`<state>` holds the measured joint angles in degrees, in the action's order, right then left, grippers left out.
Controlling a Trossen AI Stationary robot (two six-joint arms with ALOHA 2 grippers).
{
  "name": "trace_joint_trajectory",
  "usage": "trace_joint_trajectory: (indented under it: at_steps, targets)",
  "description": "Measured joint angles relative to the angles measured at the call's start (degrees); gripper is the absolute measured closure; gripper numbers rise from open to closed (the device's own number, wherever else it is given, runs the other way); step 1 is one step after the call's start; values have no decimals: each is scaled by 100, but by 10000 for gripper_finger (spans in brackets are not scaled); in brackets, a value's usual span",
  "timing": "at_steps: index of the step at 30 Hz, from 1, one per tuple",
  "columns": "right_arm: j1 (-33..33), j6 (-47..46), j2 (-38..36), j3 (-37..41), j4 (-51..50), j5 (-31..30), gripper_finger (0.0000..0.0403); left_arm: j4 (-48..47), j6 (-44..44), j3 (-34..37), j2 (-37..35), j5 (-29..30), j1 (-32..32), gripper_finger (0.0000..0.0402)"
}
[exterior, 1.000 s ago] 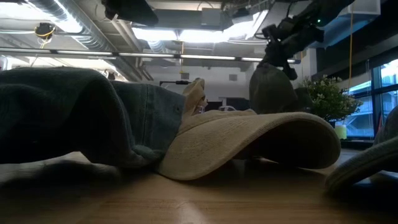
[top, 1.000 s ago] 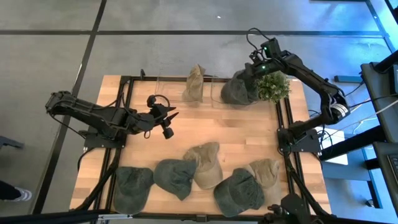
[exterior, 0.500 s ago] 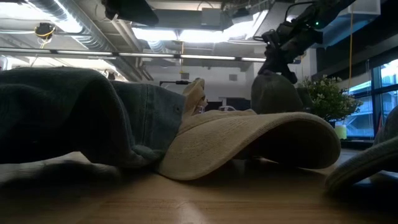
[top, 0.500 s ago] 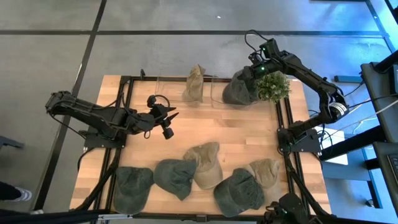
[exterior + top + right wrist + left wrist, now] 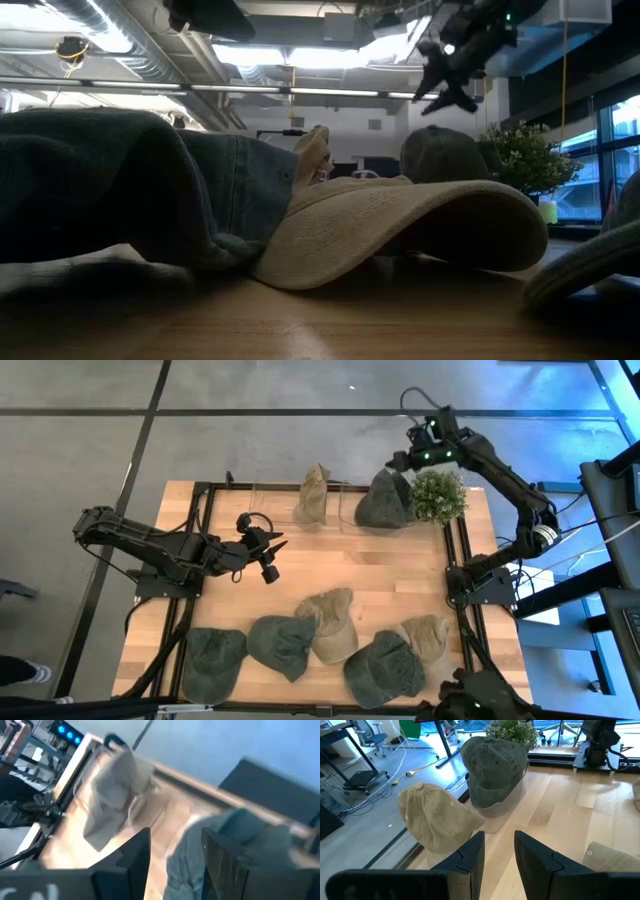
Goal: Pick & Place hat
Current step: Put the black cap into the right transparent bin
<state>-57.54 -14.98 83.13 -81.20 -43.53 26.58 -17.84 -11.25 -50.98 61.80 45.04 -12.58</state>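
High view: the right gripper [image 5: 397,460] has lifted off the dark green hat [image 5: 384,500] and hangs just above its crown, jaws now parted and empty; a second ago they were pinched on that crown. The hat sits on a clear stand at the far edge of the worktop [image 5: 380,575], touching the potted plant [image 5: 438,495]. A tan hat [image 5: 313,493] stands on the next stand, on the dark green hat's other side from the plant. The left gripper [image 5: 272,548] waits over mid-worktop, well apart from the dark green hat, unmoved. Five loose hats [image 5: 318,645] lie along the near edge.

Low view: the right gripper [image 5: 447,92] is clear above the dark green hat [image 5: 445,155], a gap showing between them; earlier it touched the crown. A tan cap [image 5: 420,230] fills the foreground.

Left wrist view: the left jaws stand partly apart with nothing between them, facing the dark green hat [image 5: 492,762] and the tan hat [image 5: 437,817].

Right wrist view: blurred; the right jaws are spread, with the dark green hat [image 5: 235,845] beneath them.

Meaning: this hat looks released and placed; the loose hats probably come next.
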Motion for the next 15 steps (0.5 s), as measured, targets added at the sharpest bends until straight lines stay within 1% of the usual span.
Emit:
trace_joint_trajectory:
  at_steps: [3,6,10,15]
  targets:
    - [6,187,-3,-670,-323,-274,225,-15,0,0,0,0,0,300]
    - [149,529,-9,-1316,-598,-323,226,-55,0,0,0,-64,-4,300]
    - [705,973,-96,-1850,-802,-359,225,-87,-2,0,0,-711,-5,300]
    - [1752,954,-228,-1790,-866,-457,225,-90,-4,0,0,-1541,-7,300]
